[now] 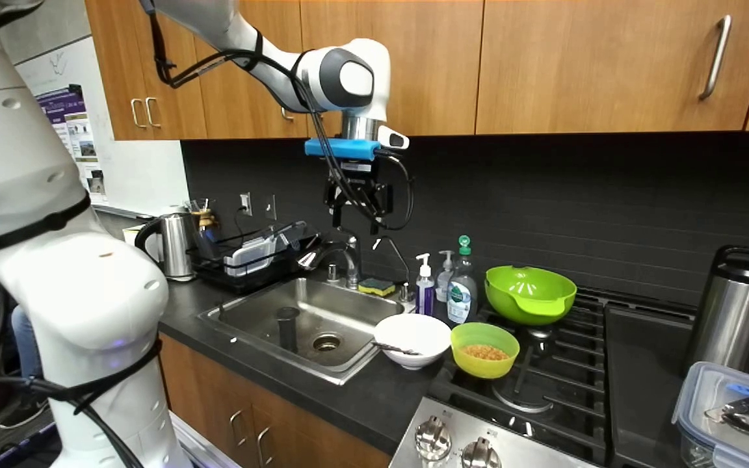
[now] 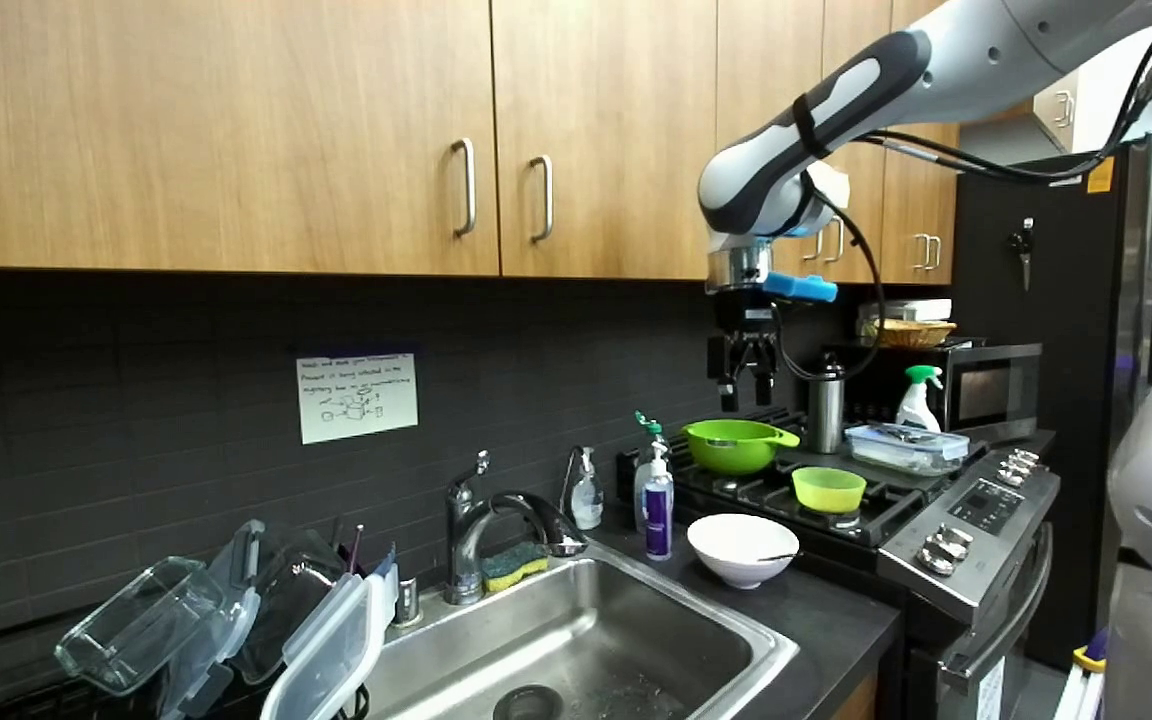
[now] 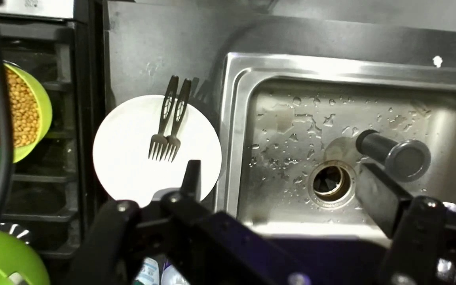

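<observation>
The fingers (image 3: 380, 204) hang spread and empty, high over the counter (image 3: 145, 67) and sink (image 3: 232, 138). In the wrist view the white bowl (image 3: 125, 166) sits at nine o'clock, two forks (image 3: 179, 114) lying in it, handles past its one o'clock rim. No grasp is made, so the handling looks unstarted or between grips (which, I cannot tell).

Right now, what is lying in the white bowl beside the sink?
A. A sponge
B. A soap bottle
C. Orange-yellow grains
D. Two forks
D: the wrist view, looking down, shows two dark forks side by side in the white bowl, their handles reaching past its rim.
</observation>
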Robot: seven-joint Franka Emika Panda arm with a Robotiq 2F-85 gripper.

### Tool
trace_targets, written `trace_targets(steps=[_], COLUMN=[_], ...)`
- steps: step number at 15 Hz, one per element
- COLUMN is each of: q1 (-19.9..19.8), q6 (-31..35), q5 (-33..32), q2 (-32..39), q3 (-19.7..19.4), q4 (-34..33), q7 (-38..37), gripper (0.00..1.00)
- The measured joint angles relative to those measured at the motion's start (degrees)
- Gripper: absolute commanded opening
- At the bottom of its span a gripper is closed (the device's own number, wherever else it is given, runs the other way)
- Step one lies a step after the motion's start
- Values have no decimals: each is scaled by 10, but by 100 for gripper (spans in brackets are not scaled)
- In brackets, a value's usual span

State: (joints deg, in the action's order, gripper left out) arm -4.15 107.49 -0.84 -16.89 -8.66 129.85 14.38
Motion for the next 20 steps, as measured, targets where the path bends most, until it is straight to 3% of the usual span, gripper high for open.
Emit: trace_targets(steps=[9,20], q1=[-9,-28], q6=[97,126], q5=[0,4], q2=[0,1], q3=[-25,-47], q4=[29,77], q7=[10,10], gripper=[100,100])
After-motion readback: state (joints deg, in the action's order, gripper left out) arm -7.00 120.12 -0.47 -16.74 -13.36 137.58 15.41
